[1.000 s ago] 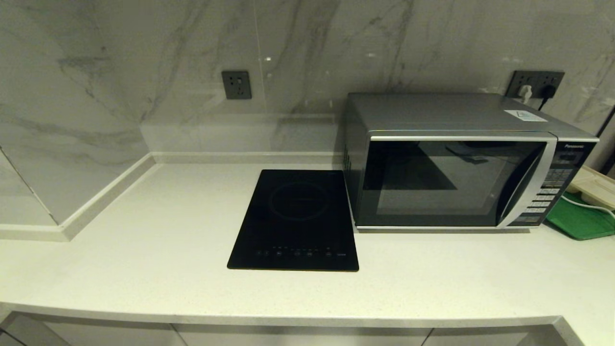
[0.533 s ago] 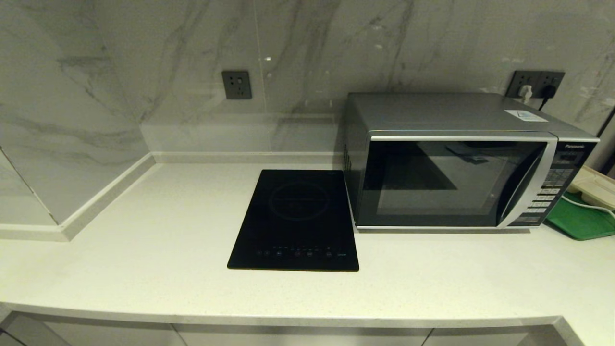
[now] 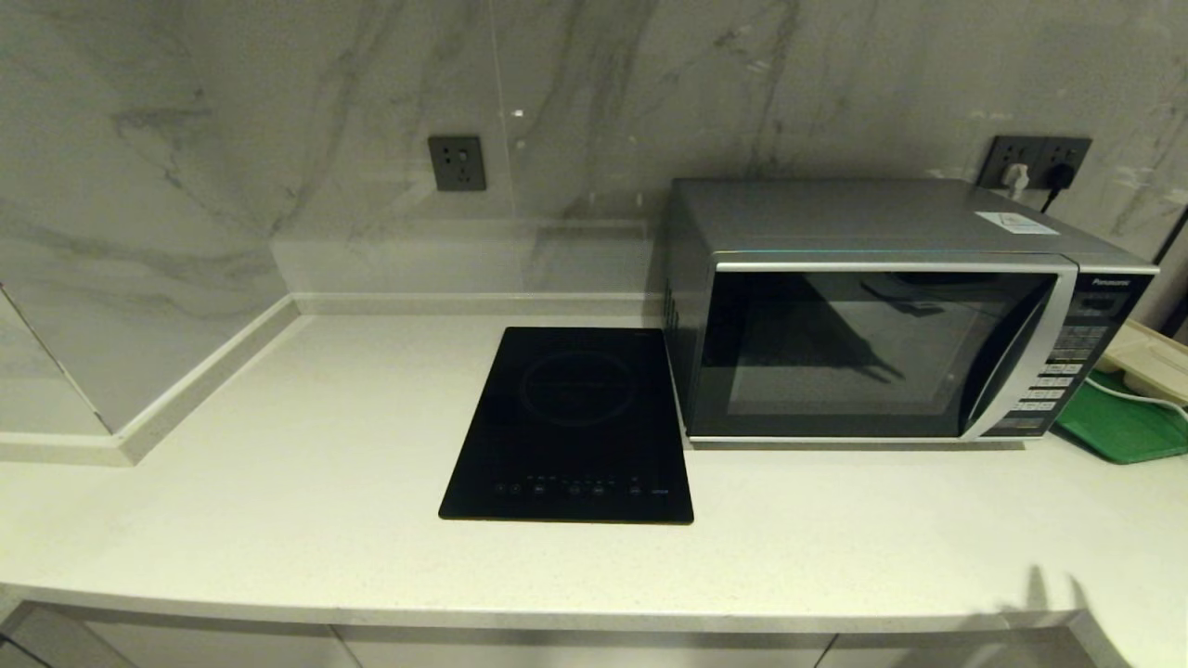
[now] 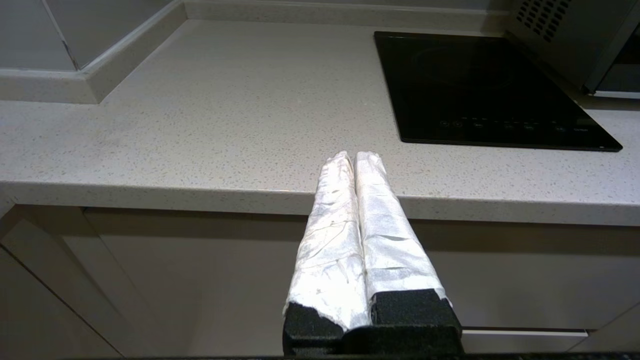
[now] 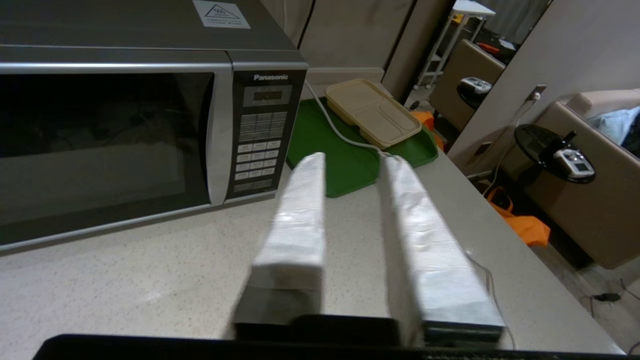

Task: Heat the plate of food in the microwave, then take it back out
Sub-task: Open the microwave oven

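The right pincer point(image 5: 350, 165), released and empty, hovers over the desk point(image 3: 278, 520) just right of the shut microwave point(image 3: 872, 353). The left pincer point(image 4: 355, 157), clenched, sits parked farther left. No plate shows.

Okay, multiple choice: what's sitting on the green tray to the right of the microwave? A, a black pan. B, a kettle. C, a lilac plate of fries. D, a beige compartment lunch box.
D: the right wrist view shows a beige divided lunch box resting on the green tray beside the microwave.
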{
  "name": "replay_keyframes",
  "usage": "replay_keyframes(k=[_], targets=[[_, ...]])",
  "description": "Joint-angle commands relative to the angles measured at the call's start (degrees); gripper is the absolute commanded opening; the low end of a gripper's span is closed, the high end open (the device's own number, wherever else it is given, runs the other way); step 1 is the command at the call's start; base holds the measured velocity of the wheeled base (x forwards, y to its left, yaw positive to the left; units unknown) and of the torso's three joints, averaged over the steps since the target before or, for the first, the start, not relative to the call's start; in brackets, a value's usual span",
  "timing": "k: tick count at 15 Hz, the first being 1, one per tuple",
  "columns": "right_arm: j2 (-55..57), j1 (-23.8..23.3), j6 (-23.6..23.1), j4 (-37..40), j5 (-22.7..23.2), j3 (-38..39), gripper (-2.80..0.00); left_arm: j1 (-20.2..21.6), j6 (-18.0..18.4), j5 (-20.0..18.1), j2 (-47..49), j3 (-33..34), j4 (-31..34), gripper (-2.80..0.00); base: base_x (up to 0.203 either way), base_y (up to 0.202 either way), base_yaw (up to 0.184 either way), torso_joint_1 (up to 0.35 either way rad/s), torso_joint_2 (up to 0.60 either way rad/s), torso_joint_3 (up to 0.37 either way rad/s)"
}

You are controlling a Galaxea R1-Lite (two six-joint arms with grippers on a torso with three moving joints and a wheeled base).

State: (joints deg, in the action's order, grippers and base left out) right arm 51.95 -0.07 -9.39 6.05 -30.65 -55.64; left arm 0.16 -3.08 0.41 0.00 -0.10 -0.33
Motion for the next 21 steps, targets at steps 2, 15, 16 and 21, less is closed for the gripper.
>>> replay_keyframes(k=[2, 15, 16, 21], targets=[[9.0, 0.1, -0.3, -0.7, -1.9, -0.6, 0.00, 0.0, -0.1, 0.0, 0.0, 0.0, 0.0, -2.80, 0.000, 0.000, 0.000, 0.000, 0.00, 0.000], [44.3, 10.9, -2.7, -23.4, -27.4, -9.5, 0.00, 0.0, -0.1, 0.0, 0.0, 0.0, 0.0, -2.80, 0.000, 0.000, 0.000, 0.000, 0.00, 0.000], [46.1, 11.2, -2.5, -28.4, -31.5, -10.2, 0.00, 0.0, -0.1, 0.0, 0.0, 0.0, 0.0, -2.80, 0.000, 0.000, 0.000, 0.000, 0.00, 0.000], [48.4, 10.5, 0.8, -31.8, -33.4, -4.5, 0.00, 0.0, -0.1, 0.0, 0.0, 0.0, 0.0, -2.80, 0.000, 0.000, 0.000, 0.000, 0.00, 0.000]])
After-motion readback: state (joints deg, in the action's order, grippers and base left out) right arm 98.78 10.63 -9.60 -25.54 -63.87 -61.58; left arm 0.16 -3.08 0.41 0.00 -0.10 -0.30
